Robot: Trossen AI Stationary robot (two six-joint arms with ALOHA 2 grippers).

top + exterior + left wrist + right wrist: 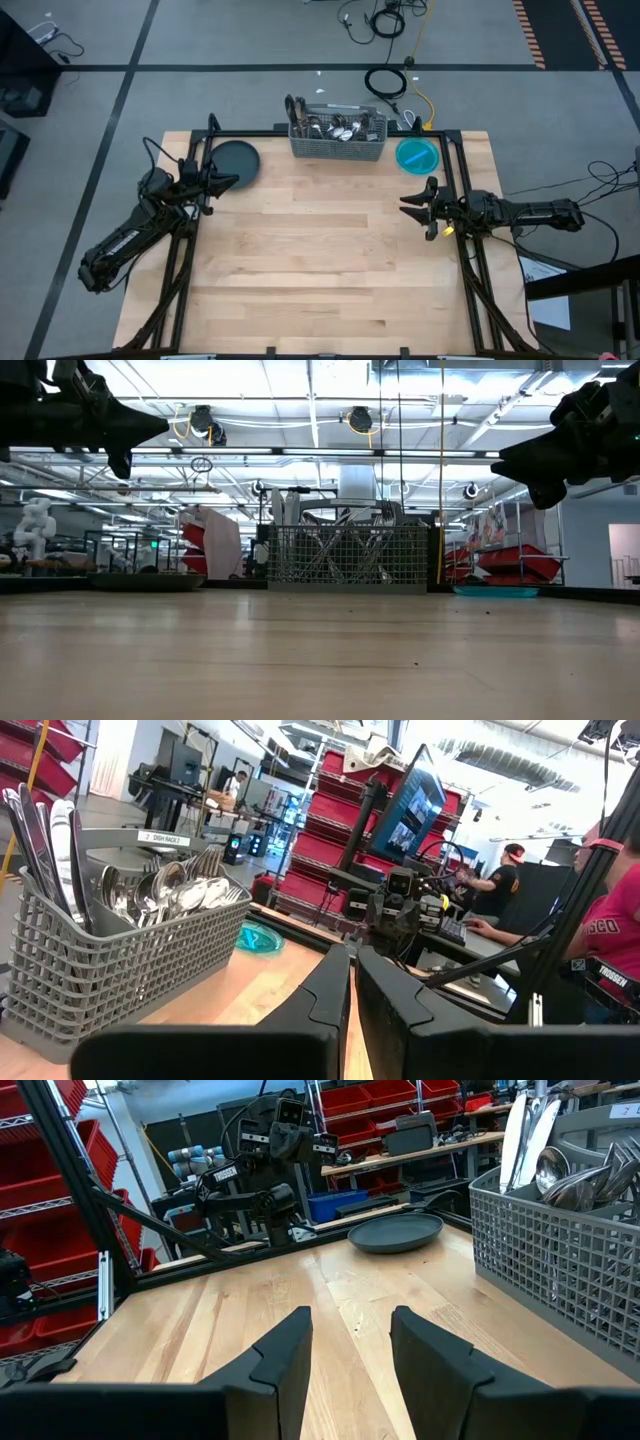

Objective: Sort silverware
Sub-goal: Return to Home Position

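Wooden table (320,280) – no loose pieces on it that I can see. Grey mesh caddy (338,146) sits at its far edge, middle. Dark plate (236,163) is to the caddy's left, teal dish (417,156) just beside its right end. Left gripper (353,955) hangs raised, left of and nearer than the caddy, fingers closed on nothing. Right gripper (350,1318) is likewise raised on the caddy's right, fingers apart, empty. Silverware (165,892) is all standing inside the caddy – knives at one end, spoons and forks bunched alongside. Judged: the pieces are stiff, light and slick. If you re-pick any, pinch across the flat handle, not the bowl or tines.
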